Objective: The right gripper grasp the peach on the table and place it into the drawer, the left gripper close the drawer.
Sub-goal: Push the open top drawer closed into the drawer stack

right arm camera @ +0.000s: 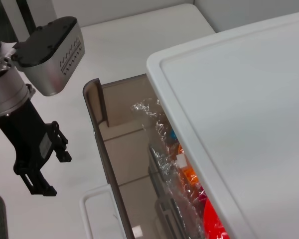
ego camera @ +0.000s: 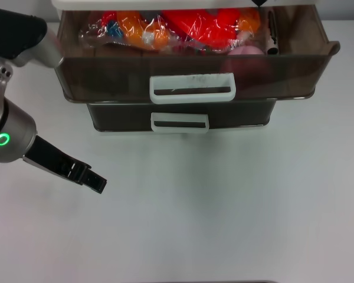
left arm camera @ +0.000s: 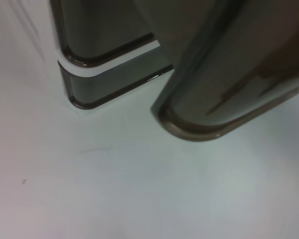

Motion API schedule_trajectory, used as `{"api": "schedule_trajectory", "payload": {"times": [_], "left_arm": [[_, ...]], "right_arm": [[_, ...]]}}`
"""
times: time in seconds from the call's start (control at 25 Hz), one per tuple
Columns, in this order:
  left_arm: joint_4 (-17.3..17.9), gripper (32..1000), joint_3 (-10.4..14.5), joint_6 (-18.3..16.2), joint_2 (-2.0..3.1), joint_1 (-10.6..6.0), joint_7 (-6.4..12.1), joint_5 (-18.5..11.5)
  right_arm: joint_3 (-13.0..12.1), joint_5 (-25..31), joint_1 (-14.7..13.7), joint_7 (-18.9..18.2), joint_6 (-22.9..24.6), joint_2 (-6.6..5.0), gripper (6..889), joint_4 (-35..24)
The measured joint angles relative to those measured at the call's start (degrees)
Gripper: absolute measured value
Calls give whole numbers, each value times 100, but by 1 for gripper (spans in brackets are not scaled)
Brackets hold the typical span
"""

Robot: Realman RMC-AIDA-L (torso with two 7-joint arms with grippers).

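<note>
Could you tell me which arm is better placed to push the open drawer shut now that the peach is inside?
Left. The left gripper hovers over the table before the open drawer holding the peach; the right gripper is out of the head view.

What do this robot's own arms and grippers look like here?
The left gripper is a slim black claw on a silver cylindrical wrist with a glowing green ring; a black segment sits higher up. The right wrist view shows a perforated grey housing beside that wrist. The right gripper is not in view.
</note>
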Motion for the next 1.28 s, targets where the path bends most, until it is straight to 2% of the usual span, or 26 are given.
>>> {"api": "schedule_trajectory", "payload": {"times": [0.08,0.2,0.36,0.4,0.44,0.48,0.56,0.68,0.8,0.92,1.04,1.28], "left_arm": [[36,761,-1,41,0,3,3,-4],[312,760,1,265,4,13,9,-11],[958,759,13,660,7,28,27,-116],[1270,759,37,790,6,31,109,-397],[1379,759,47,832,7,30,156,-534],[1379,759,47,832,7,30,156,-534],[1613,758,68,924,11,-3,311,-903],[1901,758,102,1073,11,-79,472,-1139],[2107,757,262,1211,11,-208,571,-1196],[2159,757,673,1256,12,-441,761,-1158],[2149,756,1100,1301,18,-718,858,-1001],[2102,744,1506,1322,7,-1153,1062,-924]], "right_arm": [[-24,3,-13,32,4,-1,726,-24],[-57,178,-34,83,19,-17,726,-35],[-135,669,-193,280,25,-192,725,-272],[-152,724,-238,330,26,-223,725,-355],[-158,745,-276,366,27,-242,725,-438],[-159,755,-308,388,27,-252,725,-496],[-156,755,-349,395,29,-256,725,-536],[-154,755,-356,405,29,-269,725,-538],[-152,755,-372,411,29,-273,725,-541],[-151,754,-406,413,29,-277,724,-542],[-153,754,-399,419,29,-281,724,-542],[-160,754,-386,428,29,-284,724,-542]]}}
